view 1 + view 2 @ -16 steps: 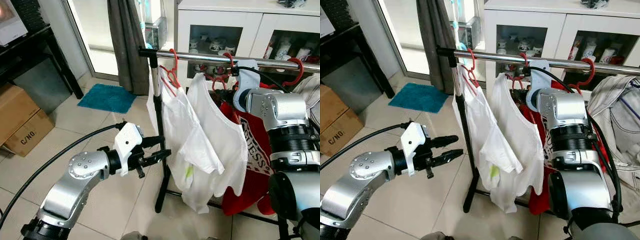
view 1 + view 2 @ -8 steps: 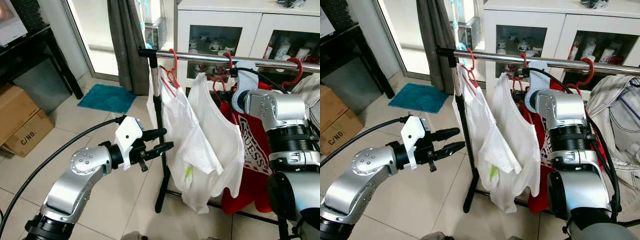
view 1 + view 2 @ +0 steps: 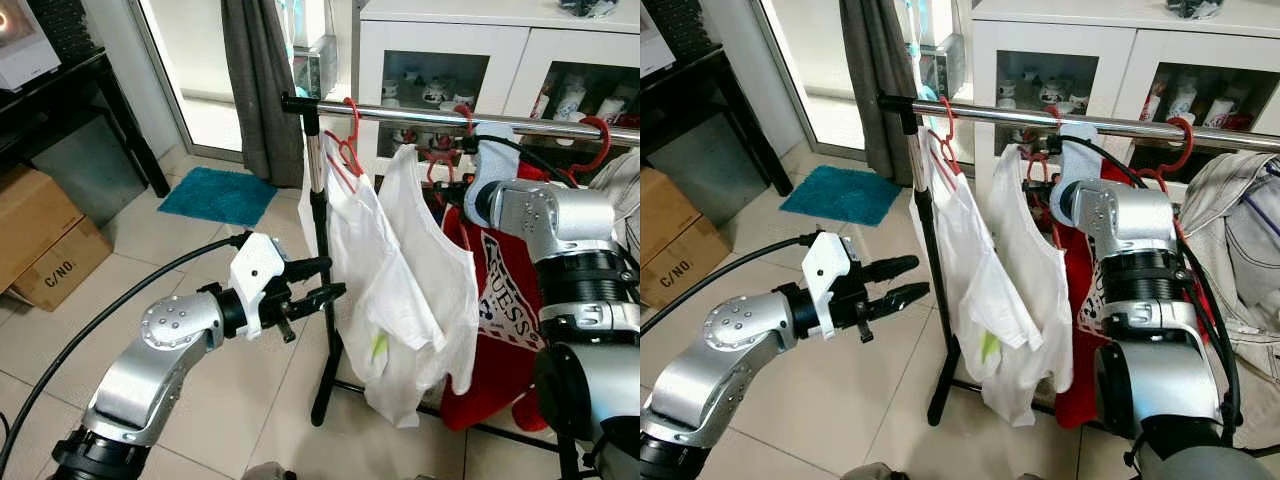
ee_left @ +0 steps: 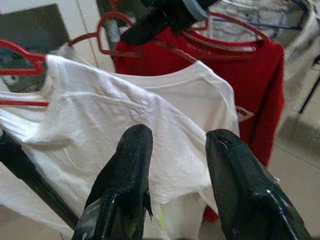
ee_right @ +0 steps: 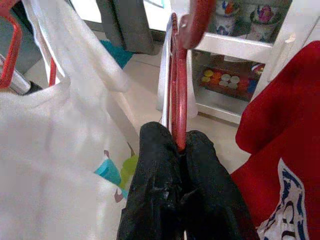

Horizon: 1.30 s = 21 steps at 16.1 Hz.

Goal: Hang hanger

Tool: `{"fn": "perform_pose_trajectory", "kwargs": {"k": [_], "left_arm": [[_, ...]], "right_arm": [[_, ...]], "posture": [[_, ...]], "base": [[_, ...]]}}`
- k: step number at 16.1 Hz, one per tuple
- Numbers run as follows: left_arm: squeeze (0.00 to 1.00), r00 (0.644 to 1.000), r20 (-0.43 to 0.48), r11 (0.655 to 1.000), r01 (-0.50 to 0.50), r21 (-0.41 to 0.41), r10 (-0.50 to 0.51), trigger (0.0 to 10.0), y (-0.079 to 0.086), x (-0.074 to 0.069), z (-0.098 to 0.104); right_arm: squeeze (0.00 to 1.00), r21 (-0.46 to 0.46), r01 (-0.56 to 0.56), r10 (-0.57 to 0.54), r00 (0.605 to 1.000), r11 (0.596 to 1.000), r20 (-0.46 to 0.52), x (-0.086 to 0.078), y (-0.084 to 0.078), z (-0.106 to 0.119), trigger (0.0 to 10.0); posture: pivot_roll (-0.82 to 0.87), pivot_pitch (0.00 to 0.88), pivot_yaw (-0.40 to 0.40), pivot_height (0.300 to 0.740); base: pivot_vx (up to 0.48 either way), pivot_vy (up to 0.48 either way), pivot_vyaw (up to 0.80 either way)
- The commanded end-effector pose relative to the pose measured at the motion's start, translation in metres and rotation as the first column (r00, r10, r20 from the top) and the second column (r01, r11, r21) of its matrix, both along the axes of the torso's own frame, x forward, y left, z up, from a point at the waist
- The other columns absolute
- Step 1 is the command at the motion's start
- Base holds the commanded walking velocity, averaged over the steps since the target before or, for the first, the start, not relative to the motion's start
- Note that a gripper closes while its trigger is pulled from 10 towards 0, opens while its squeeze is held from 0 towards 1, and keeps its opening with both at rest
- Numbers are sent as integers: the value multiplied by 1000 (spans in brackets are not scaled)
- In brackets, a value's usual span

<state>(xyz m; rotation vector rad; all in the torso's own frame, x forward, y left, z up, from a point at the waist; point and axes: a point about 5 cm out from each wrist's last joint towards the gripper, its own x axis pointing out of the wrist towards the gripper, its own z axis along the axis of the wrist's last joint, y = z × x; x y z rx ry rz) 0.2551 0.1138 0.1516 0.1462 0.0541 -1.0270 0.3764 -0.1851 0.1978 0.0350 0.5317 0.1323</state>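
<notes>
Pinching red hanger (image 5: pixel 178 95) in right end effector (image 5: pixel 181 150), white cabinet (image 3: pixel 520 50) holding crockery

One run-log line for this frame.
right gripper: shut on red hanger | left gripper: open, empty, beside white shirt | rail: reached

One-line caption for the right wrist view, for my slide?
Right claw shut on a red hanger, between a white shirt and a red shirt.

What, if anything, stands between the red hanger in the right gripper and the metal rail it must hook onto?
Nothing visible does. The right gripper pinches the red hanger just below the rail, between the hanging white shirt and the red shirt.
</notes>
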Motion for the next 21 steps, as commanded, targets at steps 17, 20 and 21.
{"fn": "perform_pose_trajectory", "kwargs": {"k": [17,20,21], "left_arm": [[0,939,-14,938,-344,-41,344,10000,-20,22,-11],[0,927,-30,924,-374,-76,373,10000,-17,25,-7],[0,925,-35,922,-381,-68,380,10000,-17,22,-10]], "right_arm": [[0,-34,7,6,925,999,381,-105,15,-26,0],[0,4,43,-41,920,999,391,-113,18,-33,902],[0,6,62,-59,920,998,388,-117,16,-38,588]], "posture": [[-18,33,110,740],[-35,42,87,740],[-33,37,85,740]], "base": [[0,0,0],[0,0,0],[0,0,0]]}}
